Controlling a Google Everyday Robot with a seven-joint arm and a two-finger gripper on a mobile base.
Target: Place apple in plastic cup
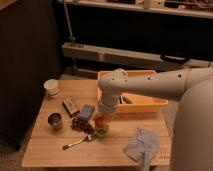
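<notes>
The apple (100, 121) is a small orange-red round fruit held at the tip of my gripper (101, 121), right above the light-green plastic cup (101, 131). The cup stands on the wooden table (55, 150) just right of the dark grapes. My white arm comes in from the right and bends down over the cup. The gripper sits straight over the cup's rim, and the apple touches or nearly touches it. The lower part of the cup shows below the apple.
A white cup (51, 87) stands at the table's far left, a dark metallic cup (55, 120) at the left. Dark grapes (80, 125), a spoon (76, 143), a brown bar (70, 106), a blue packet (86, 112), a grey cloth (141, 145) and an orange tray (142, 102) share the table.
</notes>
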